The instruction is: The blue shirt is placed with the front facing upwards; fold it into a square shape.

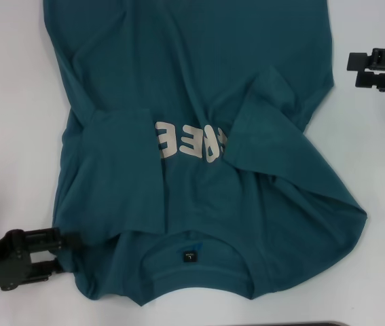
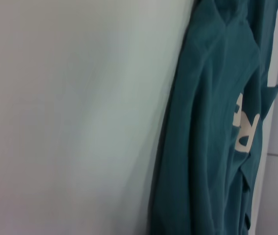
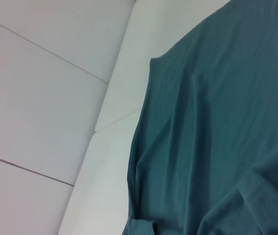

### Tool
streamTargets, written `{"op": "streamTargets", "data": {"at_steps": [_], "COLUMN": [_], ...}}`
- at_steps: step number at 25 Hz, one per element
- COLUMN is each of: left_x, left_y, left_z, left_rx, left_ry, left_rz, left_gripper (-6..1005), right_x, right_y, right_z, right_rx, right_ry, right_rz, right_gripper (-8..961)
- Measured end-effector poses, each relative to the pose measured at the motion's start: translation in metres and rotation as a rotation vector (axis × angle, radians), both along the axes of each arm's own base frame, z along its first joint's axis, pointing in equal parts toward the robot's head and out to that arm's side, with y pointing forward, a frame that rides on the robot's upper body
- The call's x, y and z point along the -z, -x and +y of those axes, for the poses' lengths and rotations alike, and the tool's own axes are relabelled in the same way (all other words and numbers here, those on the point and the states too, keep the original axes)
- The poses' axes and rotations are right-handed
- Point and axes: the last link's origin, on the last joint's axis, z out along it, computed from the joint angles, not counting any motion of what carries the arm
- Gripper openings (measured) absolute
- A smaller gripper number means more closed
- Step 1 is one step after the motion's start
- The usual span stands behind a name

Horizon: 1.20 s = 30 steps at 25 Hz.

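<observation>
The blue shirt [image 1: 199, 88] lies front up on the white table, its collar and dark label [image 1: 189, 257] nearest me. Both sleeves are folded inward over the chest and cover part of the pale lettering [image 1: 178, 139]. My left gripper [image 1: 65, 252] sits low at the shirt's near left shoulder edge, open, with its fingertips at the fabric's border. My right gripper [image 1: 355, 69] hovers open beside the shirt's far right side, apart from the cloth. The left wrist view shows the shirt [image 2: 212, 137] and its lettering [image 2: 244, 127]. The right wrist view shows the shirt's body [image 3: 217, 137].
The white table [image 1: 9, 136] extends on both sides of the shirt. Seams between white panels [image 3: 40, 54] run beyond the table edge in the right wrist view. A dark strip [image 1: 314, 324] shows at the near edge of the head view.
</observation>
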Motion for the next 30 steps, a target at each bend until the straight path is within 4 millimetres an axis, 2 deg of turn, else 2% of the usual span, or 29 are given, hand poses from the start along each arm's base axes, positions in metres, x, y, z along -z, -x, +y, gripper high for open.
{"op": "streamTargets", "data": {"at_steps": [4, 15, 20, 30], "left_x": [0.001, -0.002, -0.01, -0.028], "left_y": [-0.001, 0.0, -0.001, 0.0], "left_z": [0.0, 0.0, -0.004, -0.003], "left_rx": [0.005, 0.005, 0.024, 0.071], "left_ry": [0.009, 0.019, 0.027, 0.034], "left_rz": [0.001, 0.01, -0.011, 0.015], "left_gripper": [727, 269, 61, 54], "right_x": [-0.001, -0.001, -0.001, -0.02], "right_y": [-0.001, -0.001, -0.003, -0.013], "right_z": [-0.001, -0.002, -0.006, -0.033], "right_rx": [0.001, 0.001, -0.004, -0.061], "right_ry": [-0.001, 0.004, 0.042, 0.143], "right_rz": [0.0, -0.003, -0.026, -0.064], "right_gripper": [801, 800, 800, 799]}}
